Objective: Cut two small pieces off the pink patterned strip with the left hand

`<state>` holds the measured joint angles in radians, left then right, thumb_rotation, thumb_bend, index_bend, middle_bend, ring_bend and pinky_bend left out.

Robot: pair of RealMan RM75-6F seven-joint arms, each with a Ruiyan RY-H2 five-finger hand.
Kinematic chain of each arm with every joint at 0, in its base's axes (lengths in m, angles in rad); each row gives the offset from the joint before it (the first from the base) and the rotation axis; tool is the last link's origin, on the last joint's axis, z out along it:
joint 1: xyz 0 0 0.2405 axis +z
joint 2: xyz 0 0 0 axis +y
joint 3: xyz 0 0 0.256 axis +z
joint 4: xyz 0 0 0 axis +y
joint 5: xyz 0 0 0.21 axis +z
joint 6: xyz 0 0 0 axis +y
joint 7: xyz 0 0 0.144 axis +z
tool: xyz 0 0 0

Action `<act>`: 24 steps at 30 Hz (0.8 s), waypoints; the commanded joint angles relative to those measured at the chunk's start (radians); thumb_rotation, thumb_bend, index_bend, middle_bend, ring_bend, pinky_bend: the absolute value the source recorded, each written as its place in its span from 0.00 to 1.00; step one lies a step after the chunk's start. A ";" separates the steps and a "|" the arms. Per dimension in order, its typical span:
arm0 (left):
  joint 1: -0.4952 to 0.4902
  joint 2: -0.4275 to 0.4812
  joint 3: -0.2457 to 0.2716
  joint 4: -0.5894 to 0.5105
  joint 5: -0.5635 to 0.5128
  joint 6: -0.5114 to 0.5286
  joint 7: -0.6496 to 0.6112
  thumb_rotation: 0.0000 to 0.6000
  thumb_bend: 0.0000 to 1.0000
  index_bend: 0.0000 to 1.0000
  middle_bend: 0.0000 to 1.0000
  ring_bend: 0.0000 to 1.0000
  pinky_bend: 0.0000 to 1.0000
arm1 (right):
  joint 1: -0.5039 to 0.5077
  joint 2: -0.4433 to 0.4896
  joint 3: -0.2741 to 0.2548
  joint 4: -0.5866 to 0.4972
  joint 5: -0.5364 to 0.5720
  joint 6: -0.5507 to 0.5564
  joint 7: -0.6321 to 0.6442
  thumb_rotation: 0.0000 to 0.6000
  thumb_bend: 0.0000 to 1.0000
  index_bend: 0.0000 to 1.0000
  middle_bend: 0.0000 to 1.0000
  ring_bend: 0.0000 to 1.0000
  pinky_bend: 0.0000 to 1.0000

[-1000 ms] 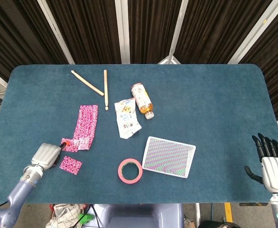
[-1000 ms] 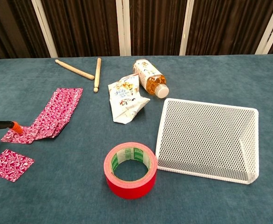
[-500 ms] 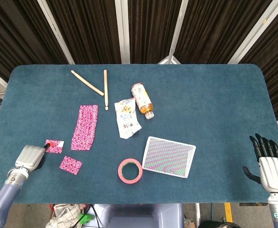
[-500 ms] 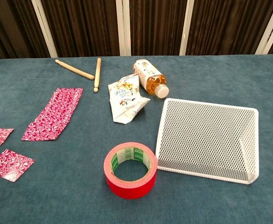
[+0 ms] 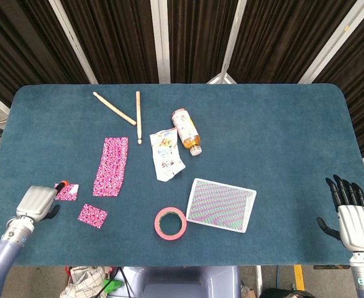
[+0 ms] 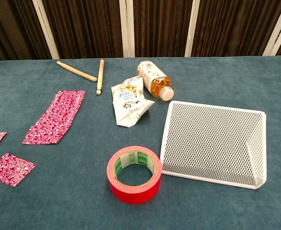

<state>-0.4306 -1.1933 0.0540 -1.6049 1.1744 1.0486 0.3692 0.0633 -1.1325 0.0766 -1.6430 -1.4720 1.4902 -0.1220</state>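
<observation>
Left hand (image 5: pixel 36 202) at table's near-left edge, gripping orange-tipped cutter (image 5: pixel 62 184), tip touching second cut piece (image 5: pixel 68 192). First cut piece (image 5: pixel 92 215) just beside; pink patterned strip (image 5: pixel 111 166) lies apart, near drumsticks (image 5: pixel 126 113). Right hand (image 5: pixel 351 217) empty, fingers spread. Risk: tip snags loose piece, dragging it off edge.

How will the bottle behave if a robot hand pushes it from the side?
The bottle lies on its side, so it would probably roll. It looks filled with amber liquid, so likely heavy for its size. Its smooth label may be slippery.
</observation>
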 commanded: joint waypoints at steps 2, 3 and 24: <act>0.045 0.096 -0.005 -0.114 0.159 0.129 -0.117 1.00 0.53 0.19 0.73 0.59 0.60 | 0.000 0.000 0.000 -0.001 -0.001 0.001 0.002 1.00 0.27 0.02 0.05 0.08 0.09; 0.053 0.109 -0.002 -0.128 0.182 0.149 -0.130 1.00 0.52 0.19 0.72 0.58 0.59 | 0.000 0.001 0.000 -0.001 -0.002 0.001 0.002 1.00 0.27 0.02 0.05 0.08 0.09; 0.350 0.071 0.014 -0.073 0.368 0.600 -0.266 1.00 0.18 0.12 0.05 0.00 0.16 | -0.005 0.031 -0.012 -0.009 -0.035 0.011 0.046 1.00 0.27 0.01 0.05 0.08 0.09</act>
<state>-0.0856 -1.1167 0.0736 -1.6862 1.5356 1.6425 0.1076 0.0572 -1.1031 0.0667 -1.6540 -1.5023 1.5001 -0.0802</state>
